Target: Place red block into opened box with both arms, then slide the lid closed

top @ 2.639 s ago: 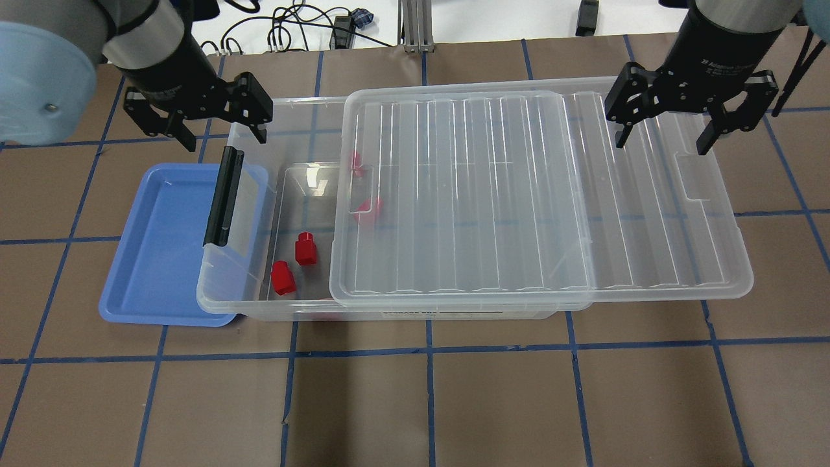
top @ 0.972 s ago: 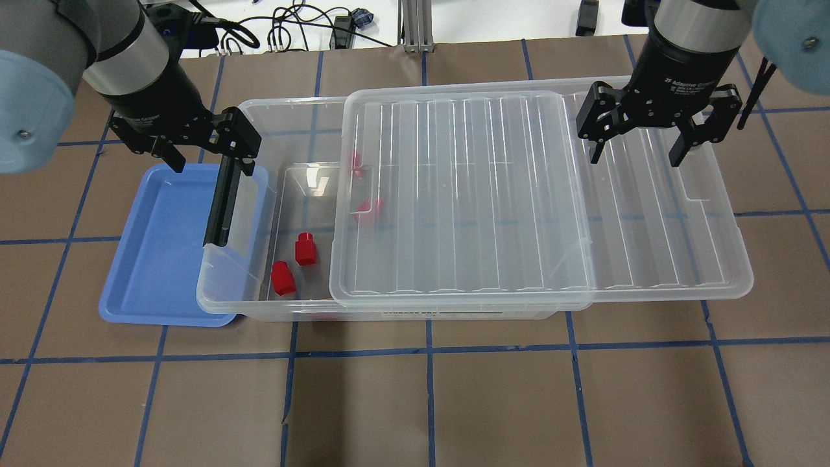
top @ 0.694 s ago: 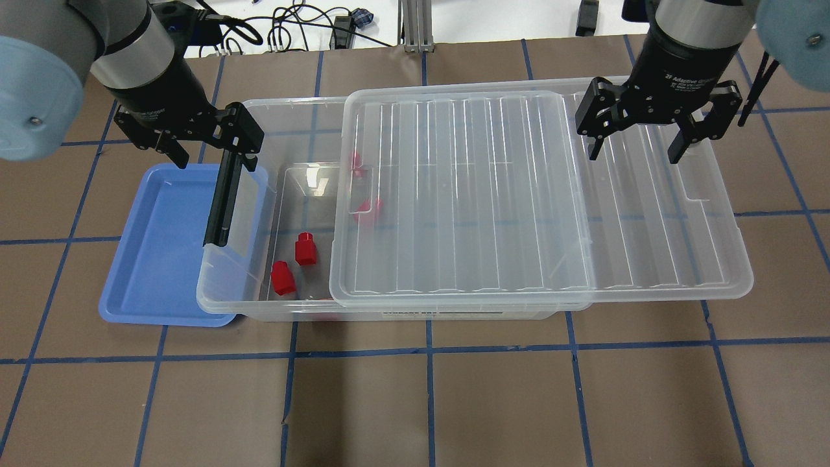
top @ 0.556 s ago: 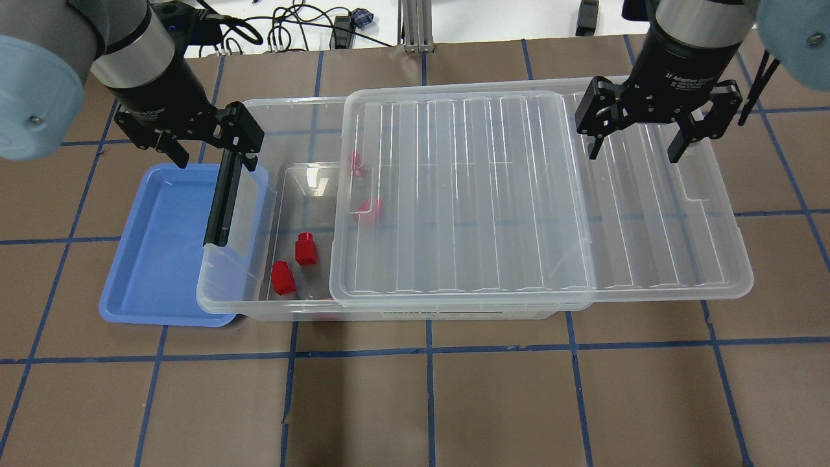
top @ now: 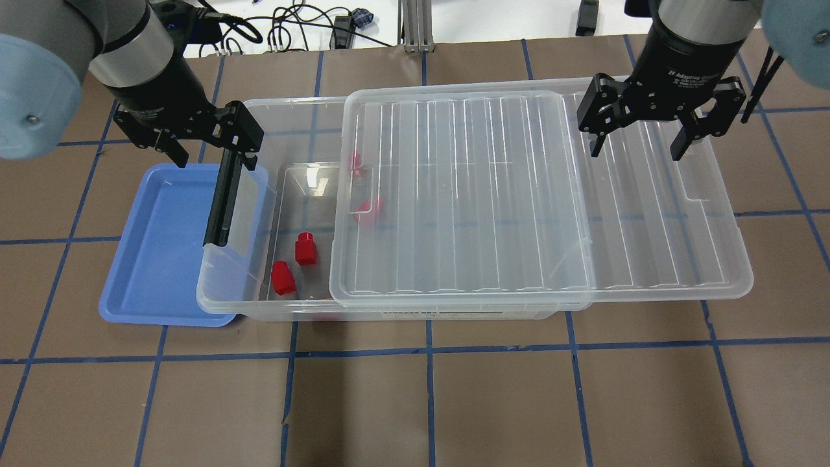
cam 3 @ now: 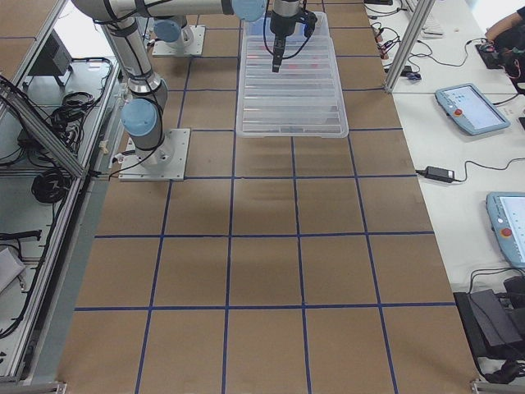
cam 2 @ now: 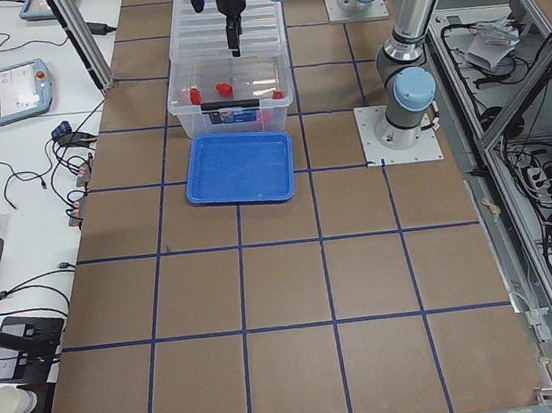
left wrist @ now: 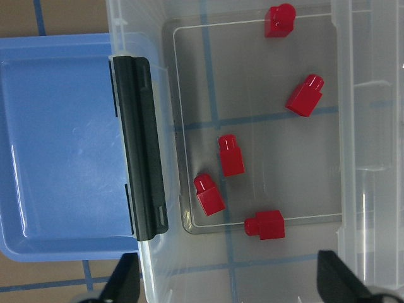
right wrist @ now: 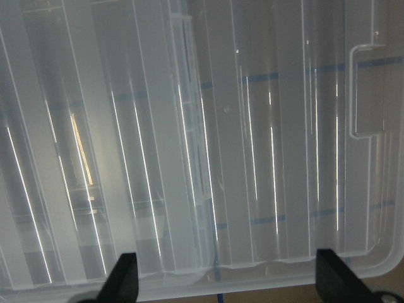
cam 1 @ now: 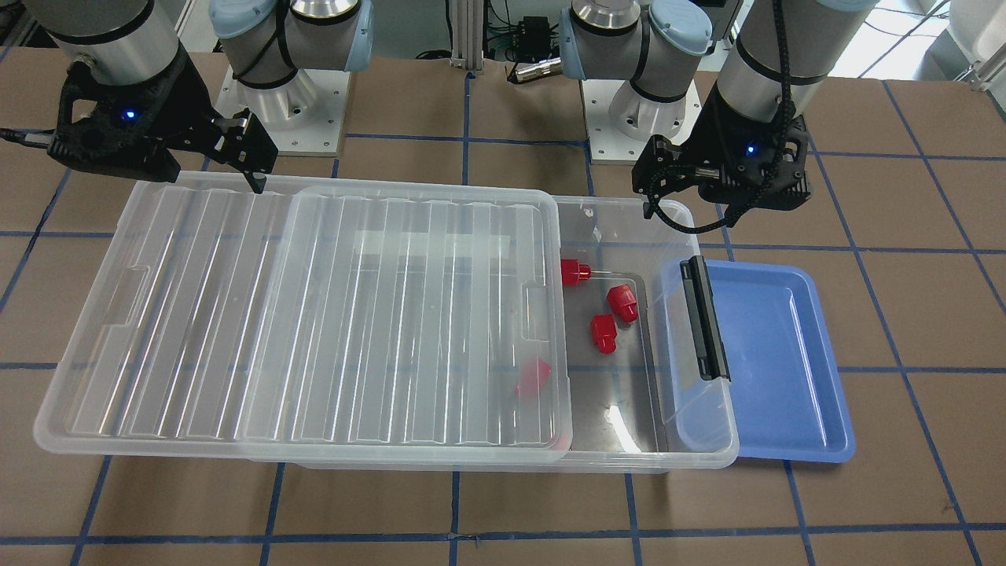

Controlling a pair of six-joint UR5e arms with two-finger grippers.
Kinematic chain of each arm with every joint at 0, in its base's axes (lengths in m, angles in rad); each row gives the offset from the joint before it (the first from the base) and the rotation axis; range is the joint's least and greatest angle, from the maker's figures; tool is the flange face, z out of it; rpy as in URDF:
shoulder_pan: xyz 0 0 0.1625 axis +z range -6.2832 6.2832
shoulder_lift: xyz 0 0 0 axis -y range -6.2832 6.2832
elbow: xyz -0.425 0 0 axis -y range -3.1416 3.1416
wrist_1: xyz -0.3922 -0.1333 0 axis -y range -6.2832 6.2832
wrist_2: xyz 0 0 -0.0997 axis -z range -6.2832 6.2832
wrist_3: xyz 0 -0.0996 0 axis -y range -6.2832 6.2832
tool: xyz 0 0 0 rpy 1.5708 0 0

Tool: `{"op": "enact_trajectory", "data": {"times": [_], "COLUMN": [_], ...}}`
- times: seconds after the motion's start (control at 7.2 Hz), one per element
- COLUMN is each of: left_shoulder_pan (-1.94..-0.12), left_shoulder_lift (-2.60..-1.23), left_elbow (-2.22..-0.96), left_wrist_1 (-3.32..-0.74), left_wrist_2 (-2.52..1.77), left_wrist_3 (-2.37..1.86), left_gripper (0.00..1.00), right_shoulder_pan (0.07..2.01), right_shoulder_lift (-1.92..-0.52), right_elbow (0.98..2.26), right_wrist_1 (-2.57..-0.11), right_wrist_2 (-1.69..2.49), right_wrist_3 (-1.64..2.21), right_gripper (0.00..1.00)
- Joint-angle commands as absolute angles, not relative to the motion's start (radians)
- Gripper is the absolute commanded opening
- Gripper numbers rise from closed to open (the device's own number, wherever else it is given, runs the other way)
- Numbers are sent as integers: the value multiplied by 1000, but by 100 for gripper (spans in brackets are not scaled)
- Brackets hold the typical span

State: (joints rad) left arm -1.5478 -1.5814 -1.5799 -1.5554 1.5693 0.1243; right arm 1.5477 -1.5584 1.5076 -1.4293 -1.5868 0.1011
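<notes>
The clear box (top: pixel 259 310) holds several red blocks (left wrist: pixel 231 154) on its floor, most of them in its uncovered left end (top: pixel 305 250). The ridged lid (top: pixel 467 194) lies on top, slid toward the right so it overhangs that end. My left gripper (top: pixel 213 154) hovers open and empty over the box's far left corner, at the far end of the black clip (top: pixel 224 198). Above the lid's far right part my right gripper (top: pixel 636 152) is open too, with only the lid (right wrist: pixel 252 145) below it.
A shallow blue tray (top: pixel 155 246) lies partly under the box's left end, with nothing in it. Cables and a metal post stand beyond the table's far edge. Brown table surface with blue tape lines stretches in front of the box.
Since 2.6 s ago the left gripper has moved nearer, to the clip's far end, and the right gripper has shifted left over the lid. Lid and blocks have not moved.
</notes>
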Motion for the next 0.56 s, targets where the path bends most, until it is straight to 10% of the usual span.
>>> {"op": "enact_trajectory", "data": {"times": [0.0, 0.42], "left_shoulder_pan": [-1548, -1549], "left_shoulder_lift": [-1582, -1571], "left_elbow": [-1580, -1595], "left_wrist_1": [-1555, -1555], "left_wrist_2": [1568, 1568], "left_wrist_3": [123, 123], "left_gripper": [100, 100], "right_shoulder_pan": [1548, 1548], "right_shoulder_lift": [-1559, -1559], "right_elbow": [1506, 1506], "right_wrist_1": [-1430, -1431], "right_wrist_2": [-1586, -1586], "right_wrist_3": [100, 100], "right_gripper": [100, 100]}}
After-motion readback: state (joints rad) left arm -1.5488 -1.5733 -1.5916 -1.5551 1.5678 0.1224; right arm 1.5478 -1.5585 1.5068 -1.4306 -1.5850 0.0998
